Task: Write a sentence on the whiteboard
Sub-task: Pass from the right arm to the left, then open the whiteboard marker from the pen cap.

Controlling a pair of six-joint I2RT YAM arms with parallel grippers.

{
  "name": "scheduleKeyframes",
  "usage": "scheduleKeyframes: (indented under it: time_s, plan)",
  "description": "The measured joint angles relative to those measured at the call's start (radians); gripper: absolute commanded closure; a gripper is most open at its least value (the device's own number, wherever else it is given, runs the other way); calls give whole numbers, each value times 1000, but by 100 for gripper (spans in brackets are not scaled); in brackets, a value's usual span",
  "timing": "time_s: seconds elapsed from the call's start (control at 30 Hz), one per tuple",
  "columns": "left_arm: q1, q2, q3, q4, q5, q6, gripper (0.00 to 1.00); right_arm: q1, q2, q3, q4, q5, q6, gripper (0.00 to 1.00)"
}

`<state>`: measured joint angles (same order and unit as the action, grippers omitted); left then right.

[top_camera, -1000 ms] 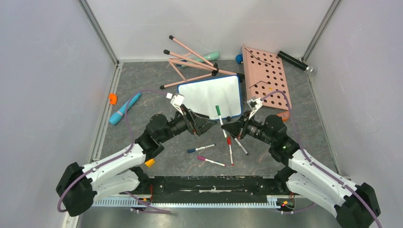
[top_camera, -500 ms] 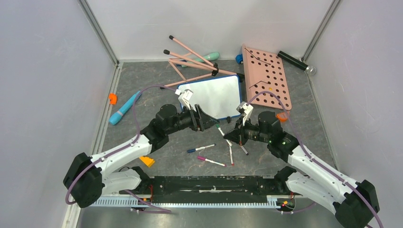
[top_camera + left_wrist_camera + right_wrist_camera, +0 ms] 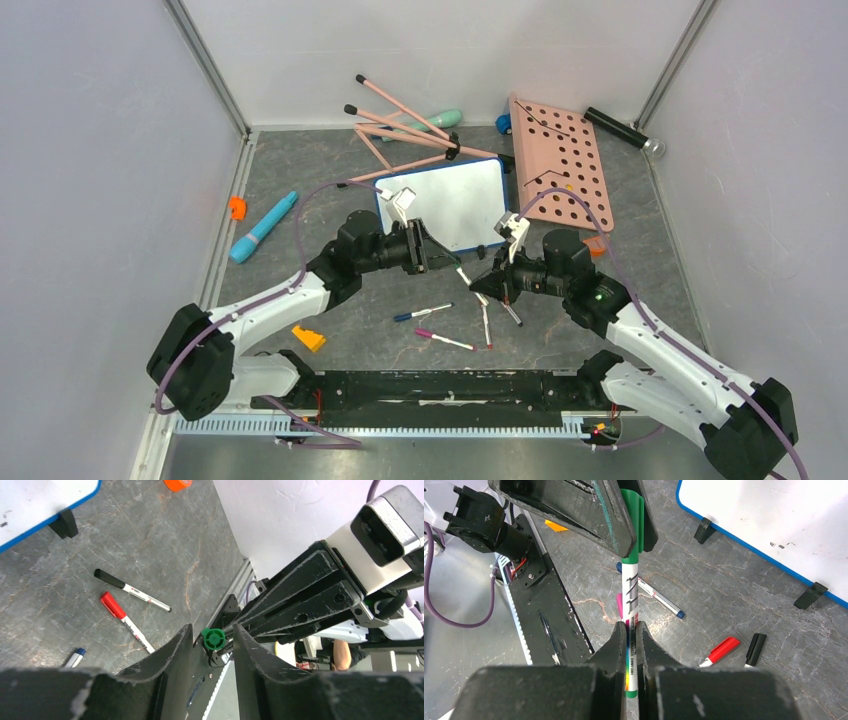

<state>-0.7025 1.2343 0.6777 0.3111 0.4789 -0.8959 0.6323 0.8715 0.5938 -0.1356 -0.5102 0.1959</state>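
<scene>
- Fingers (image 3: 610,652) of the right gripper (image 3: 630,632) are clenched on the white barrel of a green marker (image 3: 630,595), which points away from them toward the left arm.
- Left gripper (image 3: 212,631) has its fingers (image 3: 172,655) on either side of the marker's green cap (image 3: 214,639). One finger looks to be touching the cap and a thin gap shows at the other, so I cannot tell whether the cap is truly gripped.
- Both grippers meet nose to nose just in front of the near edge of the whiteboard (image 3: 460,195).
- The whiteboard lies flat on its little black feet on the grey table, face up. It is blank apart from a few tiny specks, and no sentence is on it yet.
- A red marker (image 3: 117,610) and a black marker (image 3: 125,585) lie loose in front of the whiteboard, with a blue-capped one (image 3: 422,313) and a pink one (image 3: 440,338) farther from it. A pink pegboard (image 3: 560,160) lies just beside its right edge.
- Step in hand, as I judge it: uncapping the green marker, an early stage since writing has not begun.
- The next move calls for a firm pinch on the cap by the left fingers. The right gripper then opens and lets go of the barrel, leaving the marker held by the left at its cap. Once uncapped, the tip has to be turned toward the whiteboard.
</scene>
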Motion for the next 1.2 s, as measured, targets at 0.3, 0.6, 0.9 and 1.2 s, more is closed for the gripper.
scheduleKeyframes:
  time_s: [0.3,0.6,0.9,1.2]
  plan:
    - [3,13,15,6,47,-13,98,0,8,17,-24,-6,-19,62]
    - [19,2,-92,307,28,-188,98,1,-99,-42,151,73,158,17]
    - [29,-2,-128,657,-33,-377,98,0,-197,-320,666,216,683,25]
    - [29,-8,-115,685,-36,-387,98,1,-173,-322,845,272,846,34]
